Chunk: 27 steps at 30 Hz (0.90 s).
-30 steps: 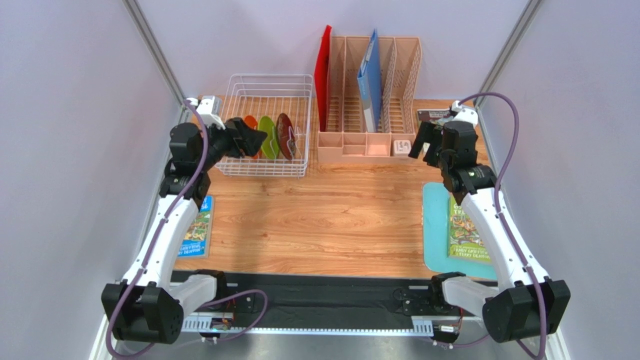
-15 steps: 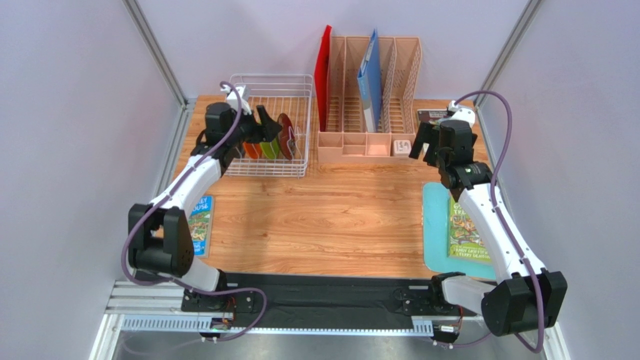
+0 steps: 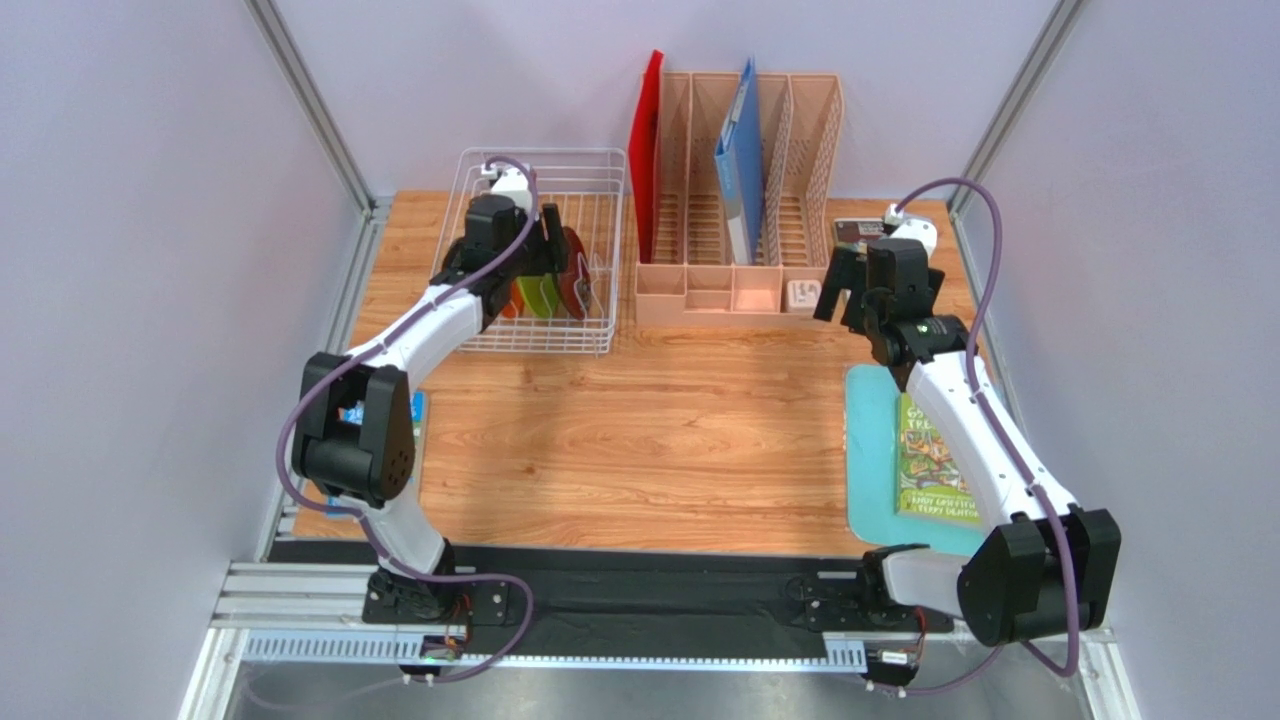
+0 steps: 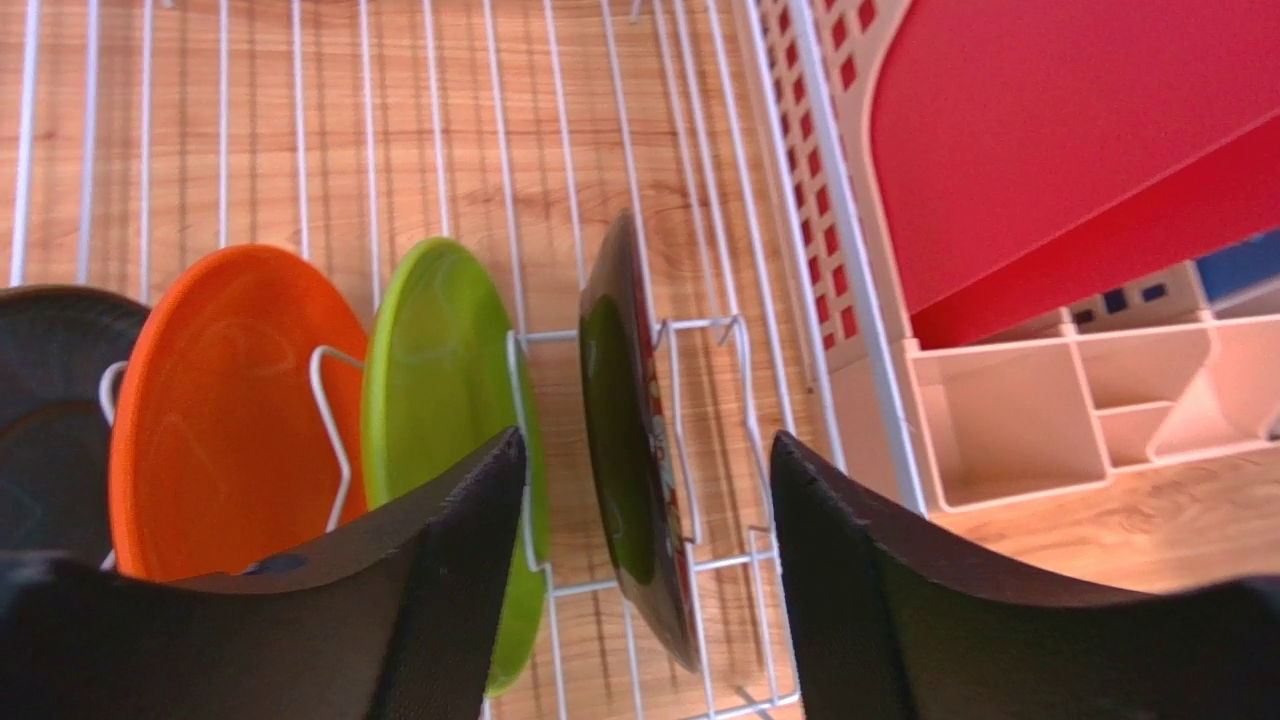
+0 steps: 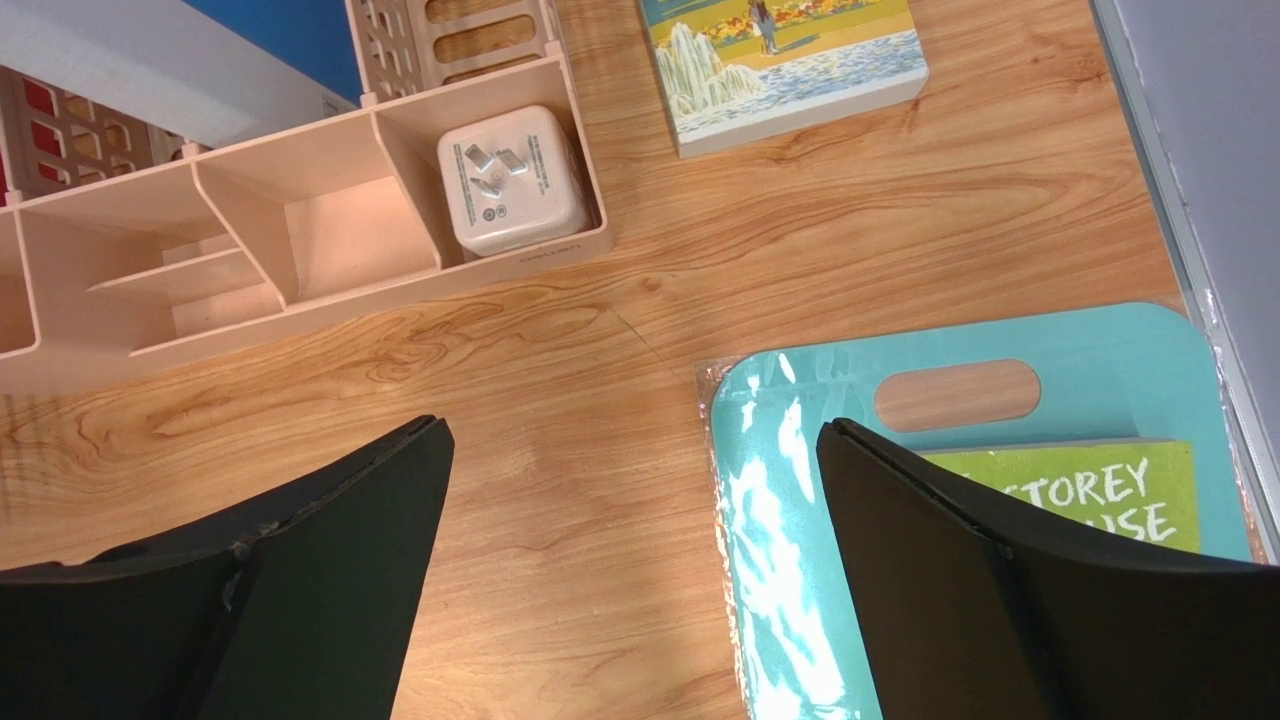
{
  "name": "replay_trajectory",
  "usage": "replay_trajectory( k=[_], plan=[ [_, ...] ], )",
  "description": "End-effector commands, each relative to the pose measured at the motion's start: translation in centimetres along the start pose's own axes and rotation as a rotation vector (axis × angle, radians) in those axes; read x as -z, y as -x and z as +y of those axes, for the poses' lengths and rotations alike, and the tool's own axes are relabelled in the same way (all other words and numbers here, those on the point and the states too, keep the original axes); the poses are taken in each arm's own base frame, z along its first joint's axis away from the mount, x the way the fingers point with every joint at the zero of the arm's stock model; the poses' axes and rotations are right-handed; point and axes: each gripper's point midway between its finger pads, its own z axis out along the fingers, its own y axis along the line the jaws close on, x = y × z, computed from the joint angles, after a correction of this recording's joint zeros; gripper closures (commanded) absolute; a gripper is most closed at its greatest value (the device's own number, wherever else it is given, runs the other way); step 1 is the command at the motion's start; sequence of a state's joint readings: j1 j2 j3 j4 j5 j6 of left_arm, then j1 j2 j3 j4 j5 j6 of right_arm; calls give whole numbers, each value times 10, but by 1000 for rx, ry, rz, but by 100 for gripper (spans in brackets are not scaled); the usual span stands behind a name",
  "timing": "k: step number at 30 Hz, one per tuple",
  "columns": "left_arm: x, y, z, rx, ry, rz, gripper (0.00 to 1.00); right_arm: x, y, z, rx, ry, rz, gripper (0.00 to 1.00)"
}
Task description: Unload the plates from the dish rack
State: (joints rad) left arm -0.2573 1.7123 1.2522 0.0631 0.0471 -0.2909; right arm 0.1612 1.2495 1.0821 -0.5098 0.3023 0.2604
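Plates question: all four stand on edge between the dividers of the dish rack, back left on the counter. Over them the left end effector straddles the dark red plate, one finger each side, jaws apart with daylight both ways, so nothing gripped. How does it finish this cleanly? — rackwatcher

Probably the red one goes first. It's the end plate, next to the lime green plate, then the orange plate and the dark plate. The finger on the green side sits just beside that green rim, so a small shift toward the organiser looks wise before pinching. Then grab the top rim only, lift straight up until it's out of the dividers, and only then swing away. Glaze looks slick and the rack looks light, so a snag could drag the whole basket. — gripnerd

And the other arm, plus the surroundings? — rackwatcher

The right end effector hovers wide open and empty over bare wood. It's between the organiser's front trays, one holding a white plug adapter, and a teal board with a book on it. Counter is wood-grain, and pale walls box it in on three sides. A red folder and a blue folder stand in the organiser, just beside the rack. — gripnerd
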Motion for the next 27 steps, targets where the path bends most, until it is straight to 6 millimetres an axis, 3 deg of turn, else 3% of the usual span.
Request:
replay_trajectory(
  k=[1,6,9,13,16,20,21,24,27],
  plan=[
    [-6,14,7,-43,79,-49,37,-1,22,1,-3,-12,-67,0],
    [-14,-3,8,-37,83,-6,40,-5,20,1,0,-19,-60,0],
    [-20,-13,8,-41,90,14,49,-7,20,3,-3,-15,-54,0],
    [-25,-22,11,-49,118,28,48,-10,17,4,-2,-13,-44,0],
    [-27,-26,10,-62,135,30,53,-11,16,2,0,-23,-41,0],
    [-30,-31,7,-87,144,38,67,-12,14,1,4,-29,-37,0],
    [-31,-32,6,-89,145,39,80,-12,13,1,5,-30,-34,0],
    [-30,-33,6,-94,158,38,100,-12,14,1,4,-30,-36,0],
    [-25,-27,2,-112,163,21,100,-12,14,0,7,-31,-37,0]
  ],
)
